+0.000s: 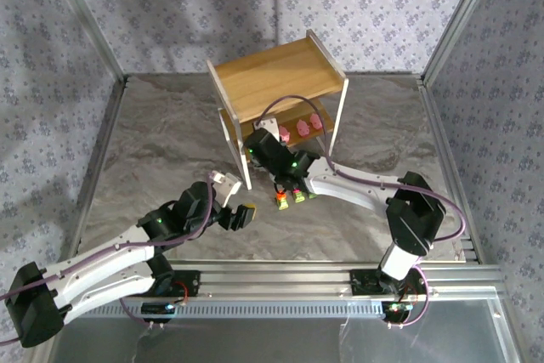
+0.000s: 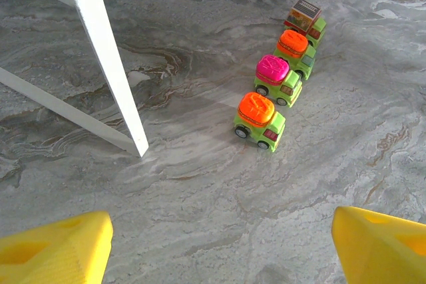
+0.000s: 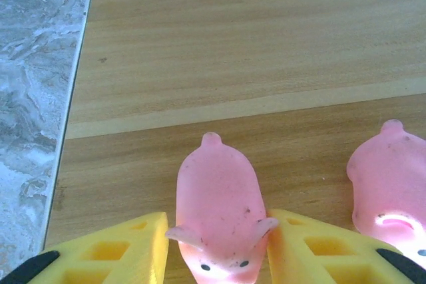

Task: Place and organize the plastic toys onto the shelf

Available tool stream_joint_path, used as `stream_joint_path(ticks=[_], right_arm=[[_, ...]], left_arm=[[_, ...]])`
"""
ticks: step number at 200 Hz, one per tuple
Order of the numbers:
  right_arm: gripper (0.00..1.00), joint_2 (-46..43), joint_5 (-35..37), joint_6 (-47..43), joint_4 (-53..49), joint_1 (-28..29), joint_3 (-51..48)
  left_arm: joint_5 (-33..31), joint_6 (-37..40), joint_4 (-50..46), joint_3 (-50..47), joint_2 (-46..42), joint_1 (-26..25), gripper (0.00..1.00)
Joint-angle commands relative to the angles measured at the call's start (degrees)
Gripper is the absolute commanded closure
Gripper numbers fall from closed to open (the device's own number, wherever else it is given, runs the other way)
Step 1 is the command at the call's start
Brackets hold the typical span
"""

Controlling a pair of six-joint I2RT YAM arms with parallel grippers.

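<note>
My right gripper (image 3: 217, 221) reaches into the shelf (image 1: 276, 78), just above its lower board (image 3: 233, 51). A pale-pink figure (image 3: 216, 197) lies on that board between the yellow fingers (image 3: 313, 251). The right finger touches its ear, and a thin gap shows on the left, so the jaws stand a little open. A second pink figure (image 3: 389, 177) lies to its right. Several yellow-green trucks (image 2: 259, 121) stand in a row on the table in front of the shelf (image 1: 289, 195). My left gripper (image 2: 223, 251) hovers wide open and empty, short of the trucks.
A white shelf leg (image 2: 106, 58) stands left of the truck row. The shelf's top board (image 1: 280, 74) is bare wood. Patterned walls and a metal frame (image 1: 442, 125) enclose the grey marbled table (image 1: 153, 150).
</note>
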Motion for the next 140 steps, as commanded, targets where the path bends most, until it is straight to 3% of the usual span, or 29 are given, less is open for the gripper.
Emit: stream_joint_path(ticks=[1, 140], right_arm=[[0.55, -2.77, 1.65, -0.73, -0.48, 0.44, -0.47], [0.54, -11.93, 5.48, 0.76, -3.62, 3.47, -9.45]], left_arm=[[0.09, 0.02, 1.57, 0.30, 0.25, 0.32, 0.14], [-0.10, 0.28, 1.91, 0.54, 1.82, -0.16, 0.14]])
